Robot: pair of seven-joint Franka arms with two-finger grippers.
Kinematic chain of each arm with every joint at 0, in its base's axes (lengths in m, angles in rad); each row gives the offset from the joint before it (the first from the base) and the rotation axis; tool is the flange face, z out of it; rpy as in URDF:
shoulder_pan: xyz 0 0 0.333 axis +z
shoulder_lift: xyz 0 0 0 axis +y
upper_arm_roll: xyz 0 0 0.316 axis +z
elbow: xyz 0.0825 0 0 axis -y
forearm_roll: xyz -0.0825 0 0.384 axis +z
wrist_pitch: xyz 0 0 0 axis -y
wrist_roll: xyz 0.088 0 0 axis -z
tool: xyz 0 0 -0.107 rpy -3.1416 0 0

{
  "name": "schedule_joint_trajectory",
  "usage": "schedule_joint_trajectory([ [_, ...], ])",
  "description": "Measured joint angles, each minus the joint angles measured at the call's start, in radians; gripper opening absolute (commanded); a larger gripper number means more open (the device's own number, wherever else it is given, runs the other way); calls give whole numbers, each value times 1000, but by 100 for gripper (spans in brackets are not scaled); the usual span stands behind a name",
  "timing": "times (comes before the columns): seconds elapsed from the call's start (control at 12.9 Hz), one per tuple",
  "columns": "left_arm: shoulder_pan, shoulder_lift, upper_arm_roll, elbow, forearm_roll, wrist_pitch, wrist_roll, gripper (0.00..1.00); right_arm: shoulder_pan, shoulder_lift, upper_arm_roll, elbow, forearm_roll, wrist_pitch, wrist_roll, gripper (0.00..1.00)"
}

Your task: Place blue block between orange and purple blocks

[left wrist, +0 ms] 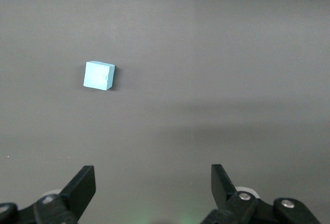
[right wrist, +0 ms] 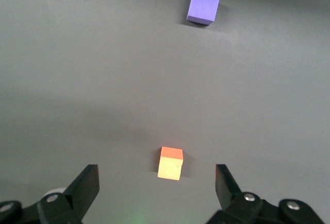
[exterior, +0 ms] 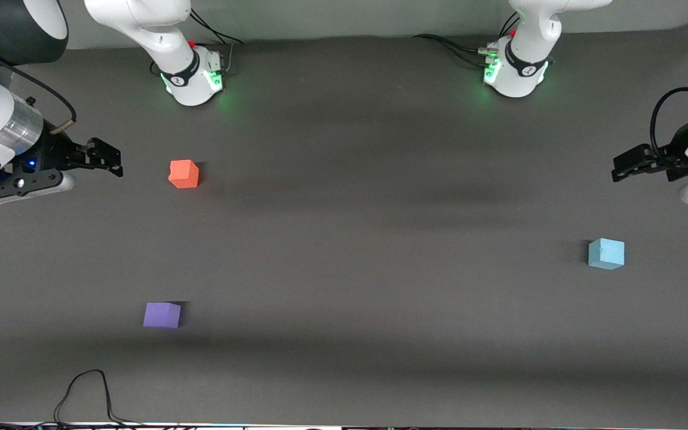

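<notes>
We find the small sky-blue matte cube (exterior: 606, 254) untouched at the left arm's end, at seven o'clock from the spread, empty left gripper (exterior: 620, 168). We hold still high above the table. The spread right gripper (exterior: 114, 162) waits beside the orange-red cube (exterior: 184, 174); the violet cube (exterior: 162, 315) sits nearer the camera.

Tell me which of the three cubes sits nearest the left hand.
The blue block, alone at the left arm's end; the orange block and purple block sit toward the right arm's end.

Lighting is even and moderately dim. Broad soft shadows band the dark table (exterior: 344, 358). Green indicator glow surrounds both bases. Focus is sharp.
</notes>
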Motion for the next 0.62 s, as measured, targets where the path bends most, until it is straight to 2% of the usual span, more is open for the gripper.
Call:
schedule_joint_trajectory([
  [0.62, 6, 2, 10, -14, 13, 0, 18, 100, 12, 4, 1, 0, 0, 0, 0, 100],
])
